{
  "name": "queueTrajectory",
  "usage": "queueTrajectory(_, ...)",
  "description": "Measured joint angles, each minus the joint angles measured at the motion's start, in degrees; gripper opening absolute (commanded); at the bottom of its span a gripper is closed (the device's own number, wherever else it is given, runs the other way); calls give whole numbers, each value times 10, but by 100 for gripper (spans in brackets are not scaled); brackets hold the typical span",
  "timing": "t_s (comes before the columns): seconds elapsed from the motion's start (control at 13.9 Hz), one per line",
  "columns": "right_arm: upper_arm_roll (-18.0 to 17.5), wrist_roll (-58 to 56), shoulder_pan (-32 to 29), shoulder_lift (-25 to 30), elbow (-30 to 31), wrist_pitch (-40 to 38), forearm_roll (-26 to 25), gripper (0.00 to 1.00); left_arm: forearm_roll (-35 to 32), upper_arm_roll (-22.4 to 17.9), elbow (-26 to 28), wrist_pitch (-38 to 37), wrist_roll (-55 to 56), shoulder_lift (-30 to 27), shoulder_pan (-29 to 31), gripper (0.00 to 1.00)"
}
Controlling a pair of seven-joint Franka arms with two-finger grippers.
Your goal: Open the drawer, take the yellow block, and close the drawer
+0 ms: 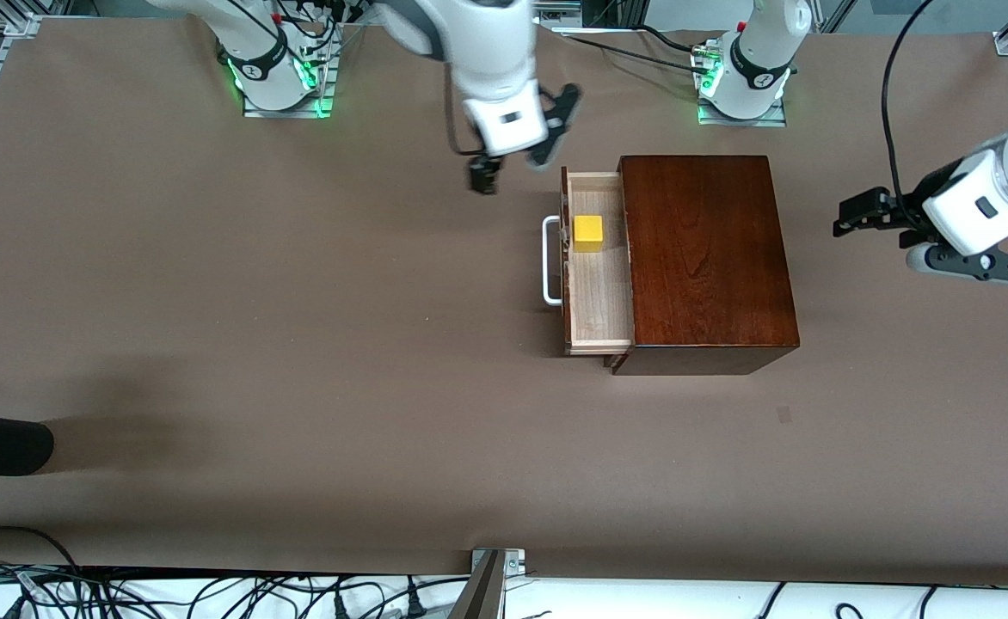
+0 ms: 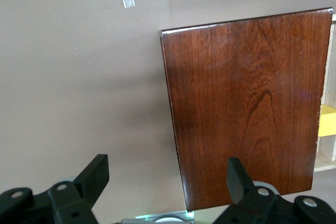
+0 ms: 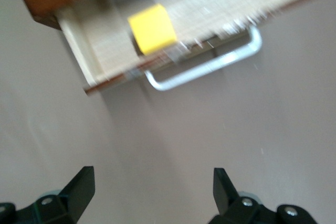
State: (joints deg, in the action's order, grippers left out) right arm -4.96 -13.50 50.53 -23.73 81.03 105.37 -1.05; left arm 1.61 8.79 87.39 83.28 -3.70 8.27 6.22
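The drawer (image 1: pixel 597 262) stands pulled out of the dark wooden box (image 1: pixel 706 258), sliding toward the right arm's end of the counter (image 1: pixel 298 344), and its pale interior is exposed. Its white U-shaped handle (image 1: pixel 550 260) sticks out at 9 o'clock from the drawer front in the front view. The yellow block (image 1: pixel 588 233) sits inside the drawer, on the tray floor, close against the drawer front and in the part of the tray farther from the front camera.

The right tool (image 1: pixel 517 168) hangs over bare counter at about 10 o'clock from the block in the front view, clear of the drawer and touching nothing. Its 2 fingers (image 3: pixel 79 187) are spread wide with nothing between them. In the right wrist view the block (image 3: pixel 152 29), the tray and the handle (image 3: pixel 210 65) all show ahead of those fingers.

The left tool (image 1: pixel 865 215) waits in the air at 3 o'clock from the box, over the left arm's end of the counter. Its fingers (image 2: pixel 94 174) are also spread apart and hold nothing. The left wrist view looks down on the box lid (image 2: pixel 247 108), with a sliver of the block (image 2: pixel 327 120) at the picture's edge.
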Motion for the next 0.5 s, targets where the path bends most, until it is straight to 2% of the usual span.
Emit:
queueTrajectory(0.29,1,-7,51,-97,-100,5,-27,100,0,-79,14,54,26,-27,-81,100)
queueTrajectory(0.5,2,-29,67,-152,-156,19,-47,100,0,-104,92,146,27,-87,-92,100)
